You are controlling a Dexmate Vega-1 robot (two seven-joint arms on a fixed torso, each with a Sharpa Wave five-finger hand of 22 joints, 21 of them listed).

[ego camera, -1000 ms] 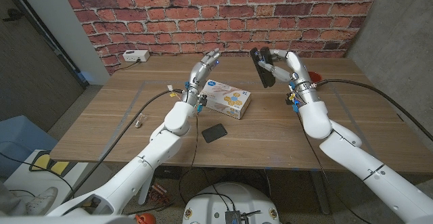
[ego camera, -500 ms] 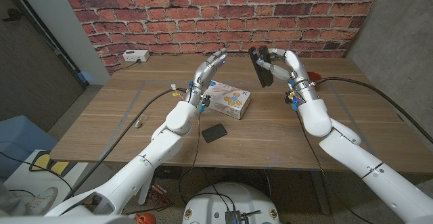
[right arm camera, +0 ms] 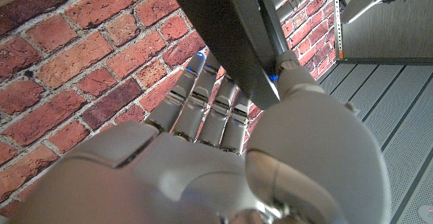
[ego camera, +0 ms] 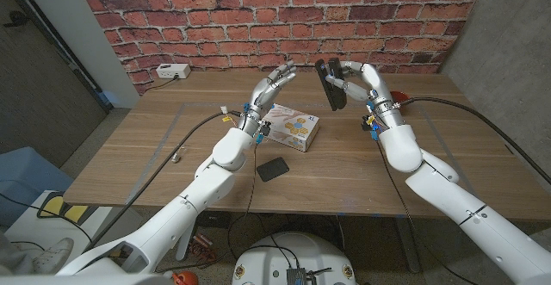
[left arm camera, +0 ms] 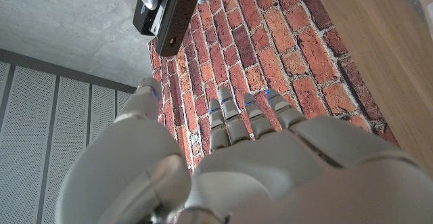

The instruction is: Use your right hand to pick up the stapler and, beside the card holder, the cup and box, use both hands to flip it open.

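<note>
Aloft in right hand (ego camera: 355, 78): long black stapler (ego camera: 330, 84), closed.

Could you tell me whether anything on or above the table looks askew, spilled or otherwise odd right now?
Nothing spilled or damaged. The box lies at an angle to the table edge, with the dark card holder likewise skewed in front. The stapler is held up in the right hand; the left hand is empty.

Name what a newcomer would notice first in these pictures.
The right hand holds a black stapler up in the air in front of the brick wall, above the table's far side. The left hand reaches toward it, fingers spread, over a white box lying mid-table.
</note>
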